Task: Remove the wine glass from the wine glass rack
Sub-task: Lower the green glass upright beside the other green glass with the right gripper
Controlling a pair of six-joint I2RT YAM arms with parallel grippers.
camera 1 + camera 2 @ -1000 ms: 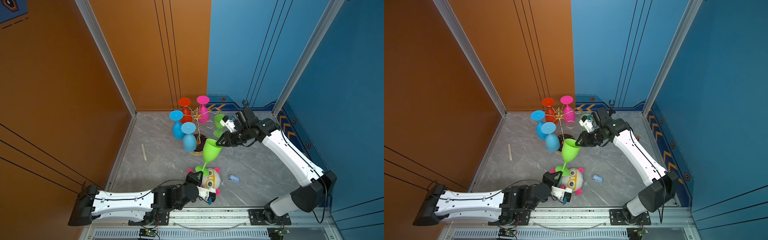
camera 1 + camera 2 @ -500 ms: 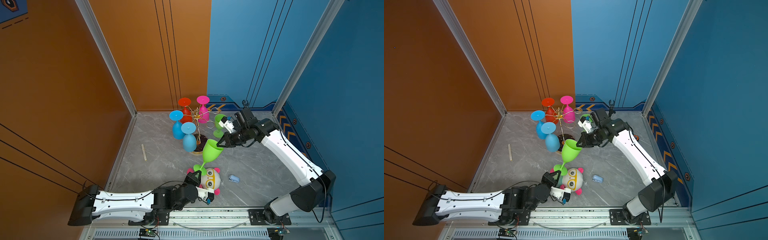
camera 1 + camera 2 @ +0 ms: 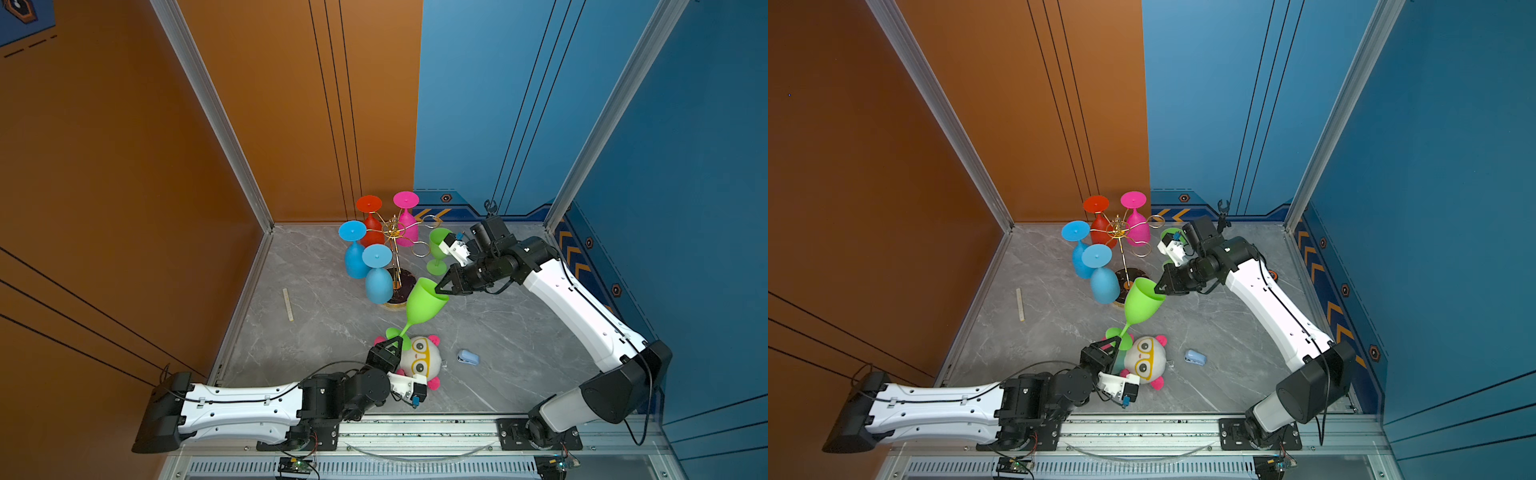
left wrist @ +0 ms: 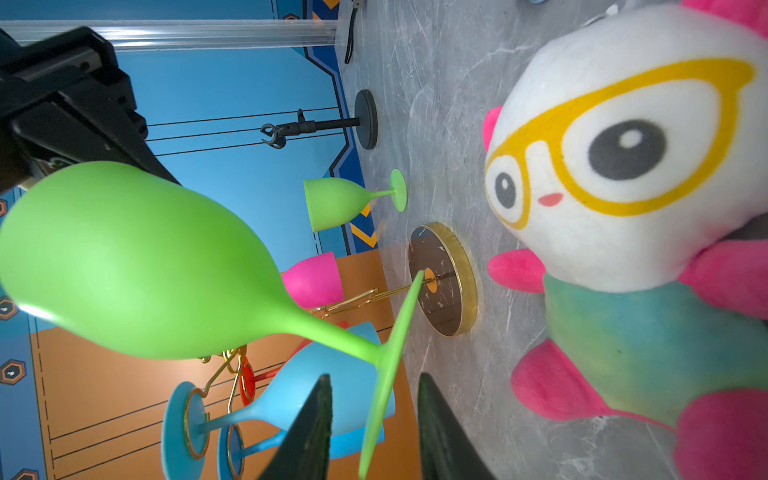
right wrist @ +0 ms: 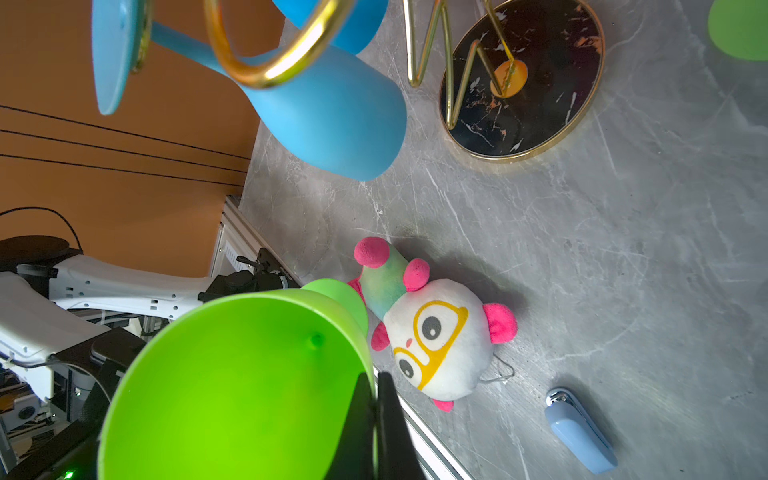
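You have the green glass [image 3: 424, 301] off the rack [image 3: 392, 229]. It hangs in the air between the rack's base and the plush [image 3: 419, 359], clear of the gold loops. Your right gripper [image 3: 441, 286] is pinched shut on the rim, and the right wrist view shows one finger inside the bowl and one outside. The glass's long axis runs on a slant. The mouth points up and toward the right arm, and the stem and foot point down toward the left arm and the near edge of the table [image 3: 519, 332]. Your left gripper [image 3: 395, 341] waits at the foot with its jaws parted. In the left wrist view the disc sits edge-on between the fingers [image 4: 307, 432] with a gap on each side, so that gripper holds nothing. The right arm alone carries the glass, though the left is nearer its foot. The next move likely turns on that tilt. Swing the stem upright before you lower it, and keep the foot wide of the plush just beside it.
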